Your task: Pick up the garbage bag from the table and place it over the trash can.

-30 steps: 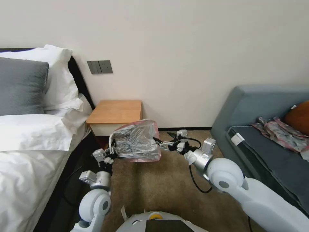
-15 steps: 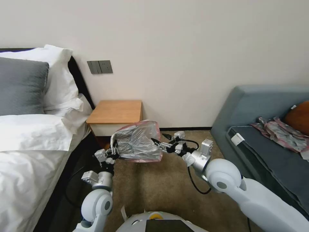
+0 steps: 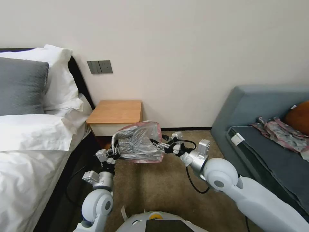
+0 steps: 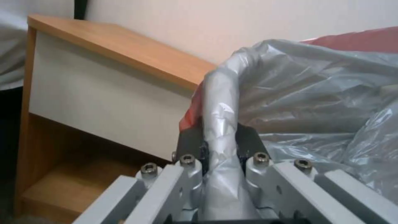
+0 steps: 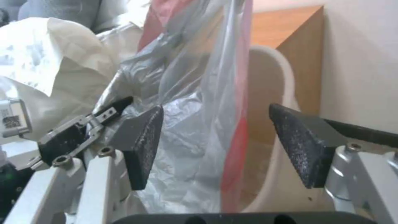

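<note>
Head view: the garbage bag point(image 3: 139, 141) hangs in the air in front of the table point(image 3: 115, 111), stretched between both arms. The left gripper point(image 3: 112, 152) is clamped on a bunched edge. The right gripper point(image 3: 156, 143) has its fingers point(image 5: 141, 146) spread wide around the other side, with the trash can point(image 5: 271, 137) behind.

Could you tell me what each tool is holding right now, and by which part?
The left tool pinches a bunched fold of the garbage bag at its left edge. The right tool is open around the bag's right edge, gripping nothing.

My left hand point(image 4: 219, 146) pinches a twisted fold of the thin translucent grey-silver plastic bag point(image 4: 315, 102), pink edge showing; just beyond stands the orange-brown wooden nightstand worktop point(image 4: 124, 53), white drawer front.
</note>
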You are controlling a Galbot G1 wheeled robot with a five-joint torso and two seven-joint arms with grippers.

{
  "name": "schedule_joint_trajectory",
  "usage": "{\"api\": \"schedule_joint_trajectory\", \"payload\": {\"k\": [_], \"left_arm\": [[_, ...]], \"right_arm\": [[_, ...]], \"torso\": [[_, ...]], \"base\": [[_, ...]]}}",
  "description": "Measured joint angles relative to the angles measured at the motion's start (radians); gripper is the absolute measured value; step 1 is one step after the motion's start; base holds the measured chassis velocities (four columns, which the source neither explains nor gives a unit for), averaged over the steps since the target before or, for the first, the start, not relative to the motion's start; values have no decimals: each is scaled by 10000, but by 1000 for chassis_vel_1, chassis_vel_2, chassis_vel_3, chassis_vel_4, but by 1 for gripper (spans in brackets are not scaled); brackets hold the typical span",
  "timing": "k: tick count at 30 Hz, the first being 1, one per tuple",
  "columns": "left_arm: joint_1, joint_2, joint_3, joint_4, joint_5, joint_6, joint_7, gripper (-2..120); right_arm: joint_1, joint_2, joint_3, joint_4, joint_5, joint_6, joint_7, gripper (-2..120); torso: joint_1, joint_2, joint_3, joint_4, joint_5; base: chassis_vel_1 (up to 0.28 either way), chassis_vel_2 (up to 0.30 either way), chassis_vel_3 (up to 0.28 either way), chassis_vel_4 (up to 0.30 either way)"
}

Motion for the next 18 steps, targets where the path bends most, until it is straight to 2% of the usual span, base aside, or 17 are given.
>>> {"api": "schedule_joint_trajectory", "payload": {"k": [4,12,15,18], "left_arm": [[8,17,-11,-2,19,0,45,7],[37,73,-6,-110,34,0,97,7],[64,121,-19,-175,35,-6,103,7],[72,139,-24,-193,29,-9,104,7]], "right_arm": [[91,43,-132,8,22,-37,-1,67],[347,132,-511,-93,23,-54,89,58],[354,155,-532,-105,26,-54,167,43],[314,166,-533,-88,29,-53,208,36]], "torso": [[1,0,0,0,-1],[1,1,0,0,-1],[0,1,0,1,-1],[0,1,0,0,-1]], "base": [[0,0,0,0],[0,0,0,0],[0,0,0,0],[0,0,0,0]]}}
